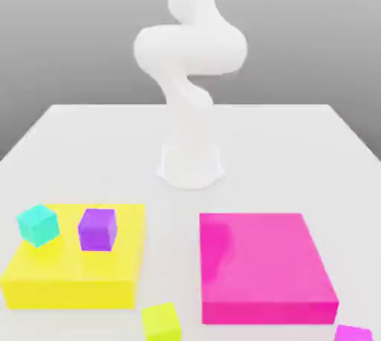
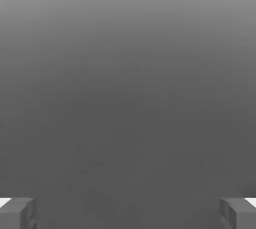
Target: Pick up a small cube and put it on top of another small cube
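Exterior view high, facing the arm [image 1: 190, 71] across the table [image 1: 298, 138]; hand view toward blank grey.

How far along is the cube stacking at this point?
Nothing is done yet. The lime cube sits alone on the table, by the yellow block that carries the cyan cube and purple cube. The gripper is open with nothing between its fingers. Approach, grasp and placement all remain.

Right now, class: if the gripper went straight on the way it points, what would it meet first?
Nothing the hand view shows: ahead of the open gripper lies only plain grey. The way looks free as far as that picture reaches, though depth is unclear.
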